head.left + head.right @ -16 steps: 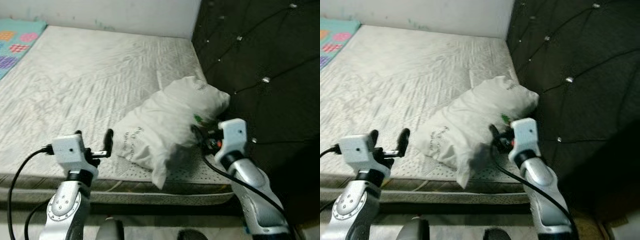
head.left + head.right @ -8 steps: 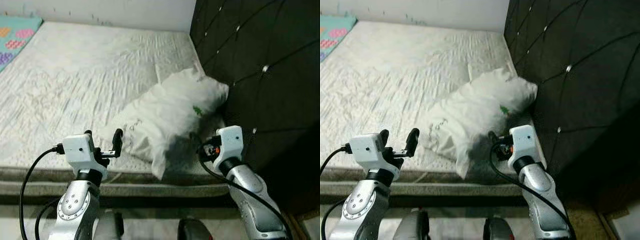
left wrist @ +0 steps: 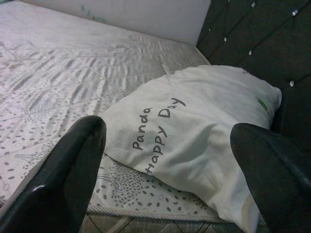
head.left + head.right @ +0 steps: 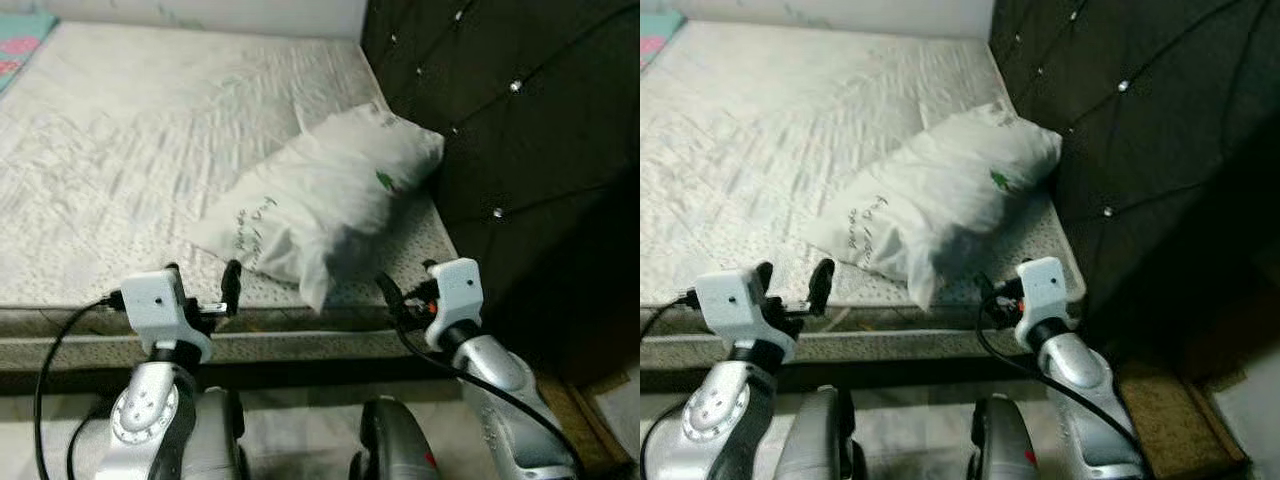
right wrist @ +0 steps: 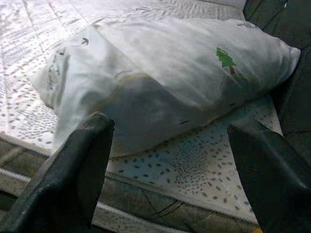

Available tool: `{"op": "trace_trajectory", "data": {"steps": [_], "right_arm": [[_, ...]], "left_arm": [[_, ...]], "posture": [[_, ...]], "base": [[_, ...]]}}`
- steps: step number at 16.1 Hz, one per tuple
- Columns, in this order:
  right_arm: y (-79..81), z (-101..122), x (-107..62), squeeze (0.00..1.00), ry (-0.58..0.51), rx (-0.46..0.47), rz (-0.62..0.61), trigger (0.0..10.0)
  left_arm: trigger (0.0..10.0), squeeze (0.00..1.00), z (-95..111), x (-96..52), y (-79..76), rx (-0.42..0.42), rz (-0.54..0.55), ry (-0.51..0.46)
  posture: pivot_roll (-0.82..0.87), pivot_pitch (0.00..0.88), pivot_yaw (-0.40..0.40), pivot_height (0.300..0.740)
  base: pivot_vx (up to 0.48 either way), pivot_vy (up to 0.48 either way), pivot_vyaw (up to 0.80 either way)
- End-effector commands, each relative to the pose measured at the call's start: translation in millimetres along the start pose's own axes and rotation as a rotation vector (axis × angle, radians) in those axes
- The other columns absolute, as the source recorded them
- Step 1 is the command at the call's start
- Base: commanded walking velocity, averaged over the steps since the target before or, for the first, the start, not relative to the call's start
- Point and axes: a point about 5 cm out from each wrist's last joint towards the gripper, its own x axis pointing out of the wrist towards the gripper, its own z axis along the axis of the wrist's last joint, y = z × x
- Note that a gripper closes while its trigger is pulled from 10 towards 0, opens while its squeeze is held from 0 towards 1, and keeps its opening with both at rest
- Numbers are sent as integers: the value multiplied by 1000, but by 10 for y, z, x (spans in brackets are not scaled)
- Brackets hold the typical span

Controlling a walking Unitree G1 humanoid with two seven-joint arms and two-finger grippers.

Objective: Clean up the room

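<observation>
While the pillow (image 4: pixel 325 205) lies askew on the mattress (image 4: pixel 120 150), one end against the dark headboard (image 4: pixel 500 110), I hold both pincers at the bed's near edge, touching nothing. My left gripper (image 4: pixel 200 285) has its fingers spread, facing the pillow's printed corner. My right gripper (image 4: pixel 400 290) is spread too, facing the end with the green tree.

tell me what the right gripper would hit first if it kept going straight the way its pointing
Most likely the white pillow. The right gripper, fingers open, points over the mattress edge, and the pillow's shaded near side lies straight ahead between the fingers. Depth is hard to judge, so a low path might graze the mattress first.
</observation>
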Motion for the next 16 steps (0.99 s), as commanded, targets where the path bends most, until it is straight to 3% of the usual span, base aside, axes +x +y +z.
{"op": "trace_trajectory", "data": {"steps": [1, 10, 16], "right_arm": [[23, 6, 8, 0, -6, -9, 20, 10000], [50, 8, 29, 0, -22, -23, 48, 10000], [73, 11, 65, 0, -38, -19, 68, 10000]], "left_arm": [[10000, 0, 34, 4, -31, 8, -19, -13], [10000, 0, 26, 28, -57, 0, -26, -7], [10000, 0, 13, 85, -54, 7, -11, 3]], "posture": [[-25, 145, -84, 596], [-27, 146, -81, 596], [-21, 140, -76, 583]], "base": [[322, 0, 0], [338, 0, 0], [0, 0, 0]]}}
